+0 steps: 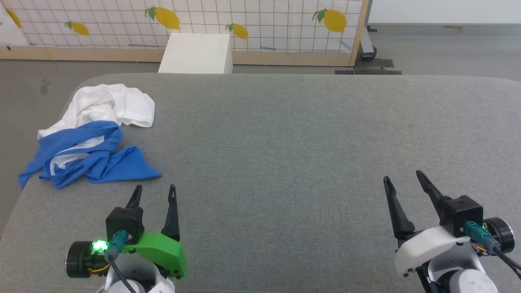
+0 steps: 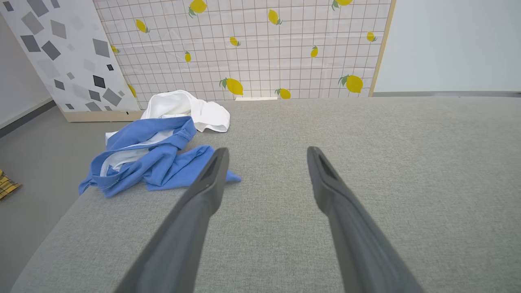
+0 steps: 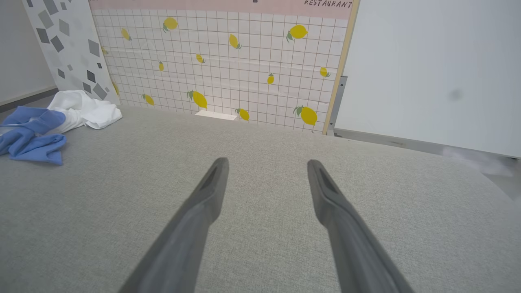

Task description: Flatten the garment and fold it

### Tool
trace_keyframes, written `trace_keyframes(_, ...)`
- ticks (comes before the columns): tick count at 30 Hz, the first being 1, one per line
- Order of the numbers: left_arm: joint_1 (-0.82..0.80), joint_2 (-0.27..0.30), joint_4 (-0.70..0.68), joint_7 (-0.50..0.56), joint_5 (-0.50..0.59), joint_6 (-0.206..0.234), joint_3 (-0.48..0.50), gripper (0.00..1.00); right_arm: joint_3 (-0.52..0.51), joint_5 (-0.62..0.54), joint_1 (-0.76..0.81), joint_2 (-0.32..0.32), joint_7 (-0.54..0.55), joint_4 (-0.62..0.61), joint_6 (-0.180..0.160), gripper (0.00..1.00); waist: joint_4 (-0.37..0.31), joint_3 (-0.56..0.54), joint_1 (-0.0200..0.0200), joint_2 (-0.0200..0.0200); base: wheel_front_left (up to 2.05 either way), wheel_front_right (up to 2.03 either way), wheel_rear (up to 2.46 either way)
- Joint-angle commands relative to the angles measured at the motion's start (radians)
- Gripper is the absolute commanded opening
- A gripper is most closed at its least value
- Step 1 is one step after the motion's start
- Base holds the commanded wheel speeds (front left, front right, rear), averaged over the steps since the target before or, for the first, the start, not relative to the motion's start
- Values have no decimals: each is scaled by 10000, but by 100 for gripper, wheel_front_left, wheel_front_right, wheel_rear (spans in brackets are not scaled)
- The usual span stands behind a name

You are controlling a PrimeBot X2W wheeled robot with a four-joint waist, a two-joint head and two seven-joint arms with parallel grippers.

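Observation:
The garment (image 1: 91, 136) lies crumpled in a heap at the far left of the grey table, white cloth at the back and bright blue sleeves in front; part of it hangs near the table's left edge. The left wrist view has the garment (image 2: 156, 142) ahead and to the left, and the right wrist view has the garment (image 3: 49, 126) far to the left. My left gripper (image 1: 156, 192) hovers open just short of the blue cloth, nothing between its fingers. My right gripper (image 1: 403, 177) is open over bare table at the near right, far from the cloth.
The grey fabric table (image 1: 285, 142) has rounded corners and a left edge close to the garment. Behind it stand a white box (image 1: 196, 53) and a lemon-print grid panel (image 1: 244, 24). A yellow plaid item (image 2: 6, 184) lies on the floor at left.

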Motion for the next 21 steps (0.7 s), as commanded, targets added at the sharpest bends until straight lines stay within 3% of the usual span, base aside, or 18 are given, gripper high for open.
trace_keyframes(1,-79,4,52,-99,-64,115,-55,100,33,75,-42,3,-107,39,-2,100,60,0,0,0,0,0,0)
trace_keyframes(21,-129,167,275,-482,-350,396,-222,100,219,219,-148,7,-412,166,-5,100,1310,1,0,0,0,0,0)
